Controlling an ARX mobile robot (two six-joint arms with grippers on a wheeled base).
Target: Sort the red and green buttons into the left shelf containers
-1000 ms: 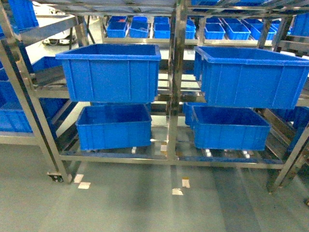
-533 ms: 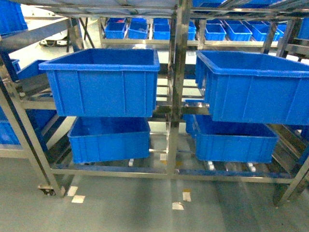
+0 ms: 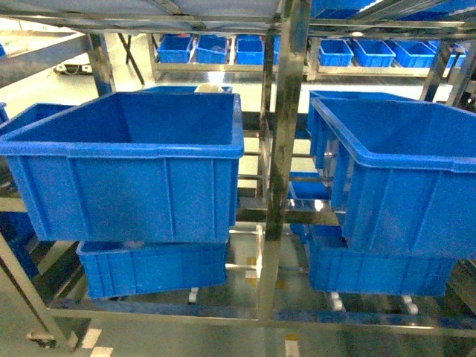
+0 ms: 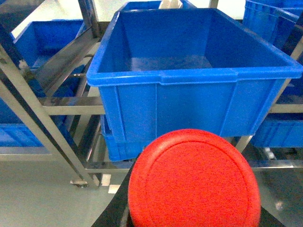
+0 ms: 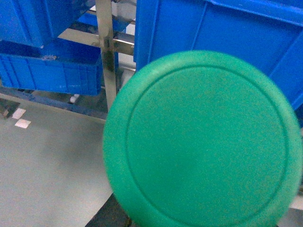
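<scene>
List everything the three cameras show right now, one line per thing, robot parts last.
Large deep blue plastic bins: four, blue, two on the upper shelf level and two below, either side of the centre post.
Small shallow blue plastic bins: a row, blue, on the far rack behind.
Stainless steel shelf rack: one, silver, holding the large bins.
Red round button cap: one, red, close below the left wrist camera.
Green round button cap: one, green, filling the right wrist view.
Pincers: hidden behind the caps; state cannot be told.
</scene>
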